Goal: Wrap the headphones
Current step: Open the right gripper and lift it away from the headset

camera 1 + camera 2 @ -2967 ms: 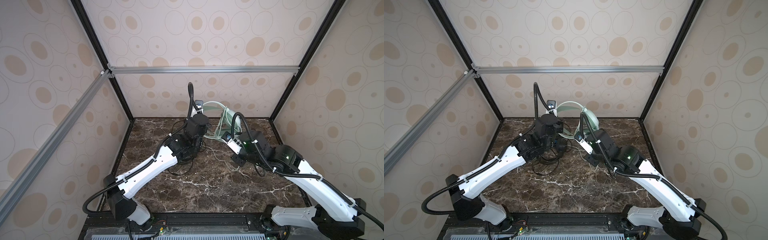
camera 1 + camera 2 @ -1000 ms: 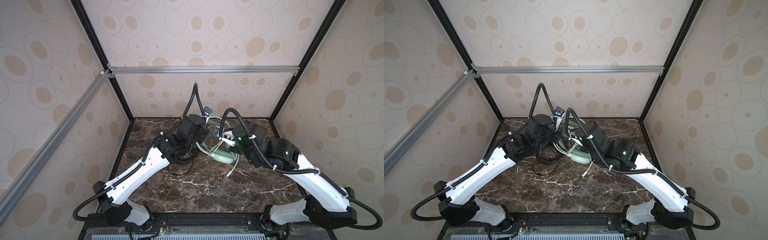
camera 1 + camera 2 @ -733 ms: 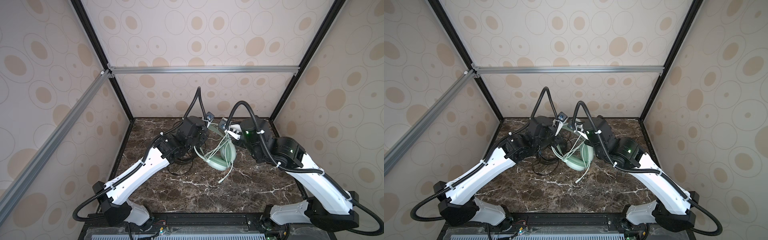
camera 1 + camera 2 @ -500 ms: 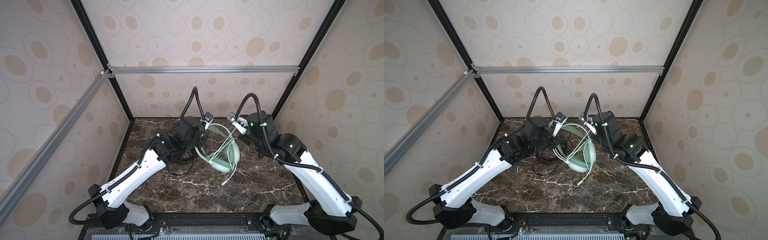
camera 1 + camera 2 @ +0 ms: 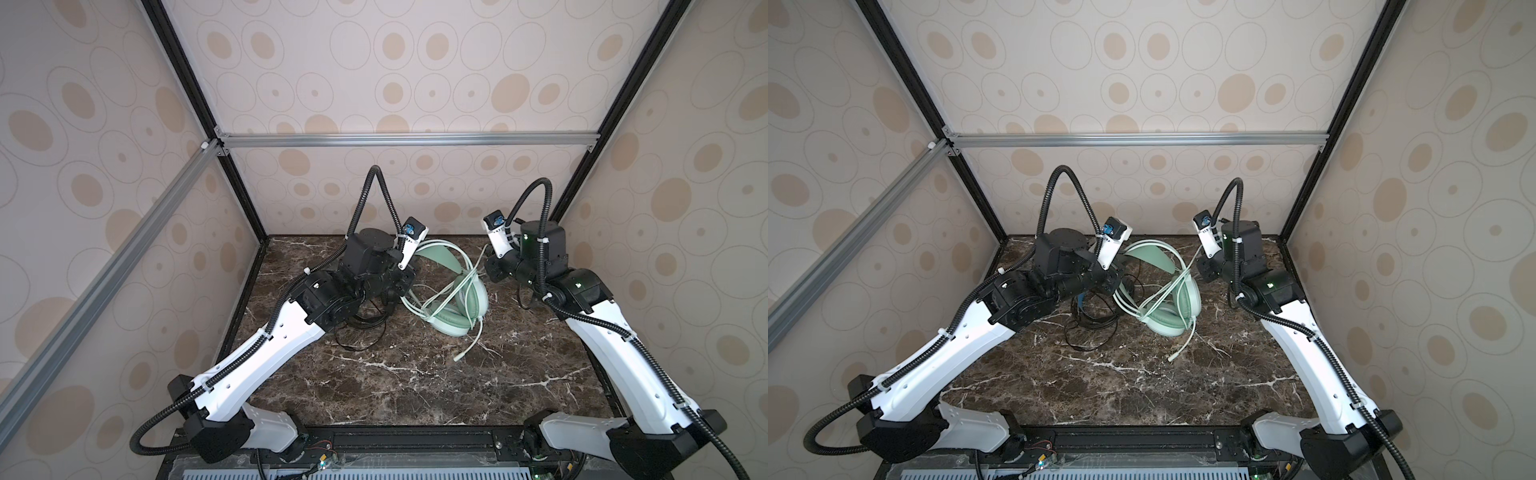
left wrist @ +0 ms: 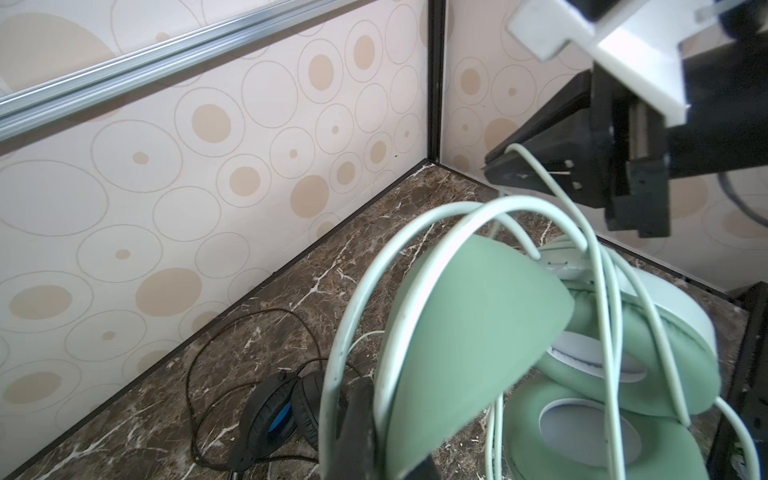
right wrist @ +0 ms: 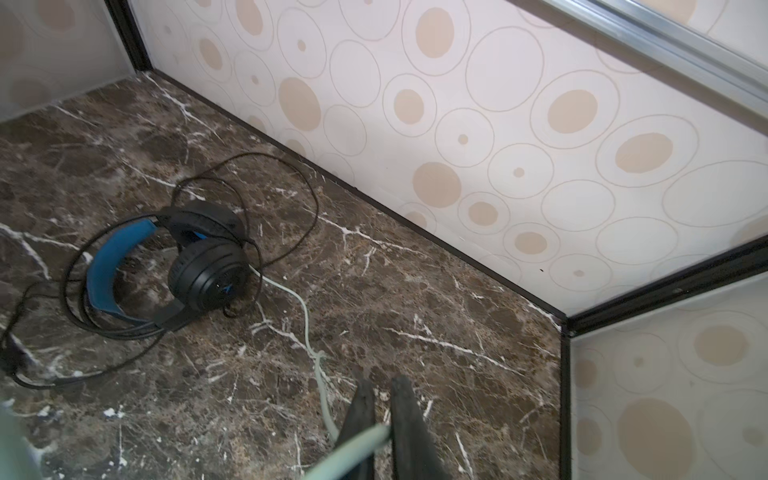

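Right gripper [image 7: 382,395] pulled back toward rear right corner of the table [image 5: 415,395], fingers clamped on pale cord [image 7: 318,365], left gripper [image 5: 399,286] pinching headband of mint-green headset [image 5: 457,316], black headset [image 7: 199,266] lying toward rear left

glossy stone-look tabletop, matt plastic and soft-padded headsets
the tabletop [image 5: 395,386] looks like polished dark-brown marble with white veins, faintly reflective. the mint-green headphones [image 5: 451,322] have smooth matt plastic shells, with soft leather-like padding on cushions and headband, and a smooth rubbery pale cord [image 7: 353,451]. the black headphones [image 7: 203,270] are matt plastic with a blue, foam-like headband lining. the walls [image 5: 415,62] look like matt printed paper; the rails [image 5: 395,139] are brushed bare metal. the arm shells [image 5: 266,361] are satin white plastic, their hoses [image 5: 376,169] ribbed black.
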Controlling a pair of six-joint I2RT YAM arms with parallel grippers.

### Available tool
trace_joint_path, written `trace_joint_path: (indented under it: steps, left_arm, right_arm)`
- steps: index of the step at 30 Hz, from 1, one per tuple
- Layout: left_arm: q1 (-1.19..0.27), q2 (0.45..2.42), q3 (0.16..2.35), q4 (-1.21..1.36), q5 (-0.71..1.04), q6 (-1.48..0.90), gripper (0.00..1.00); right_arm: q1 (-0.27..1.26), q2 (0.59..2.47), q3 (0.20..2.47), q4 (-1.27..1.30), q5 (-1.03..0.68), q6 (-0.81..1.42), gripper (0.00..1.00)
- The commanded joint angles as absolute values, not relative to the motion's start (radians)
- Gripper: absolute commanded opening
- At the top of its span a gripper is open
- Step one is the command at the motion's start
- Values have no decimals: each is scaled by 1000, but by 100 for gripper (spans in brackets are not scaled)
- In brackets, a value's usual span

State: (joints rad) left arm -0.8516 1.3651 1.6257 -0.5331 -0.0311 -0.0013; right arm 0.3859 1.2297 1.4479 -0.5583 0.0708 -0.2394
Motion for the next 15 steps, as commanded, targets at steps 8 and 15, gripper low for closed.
trace_joint_path:
  steps: [8, 15]
  left_arm:
    - [-835, 1312, 1732, -481, 74, -102, 0]
    - [-823, 1310, 1733, -421, 85, -168, 0]
  right_arm:
    - [325, 1146, 1341, -261, -137, -162, 23]
    - [301, 1121, 1290, -209, -208, -108, 26]
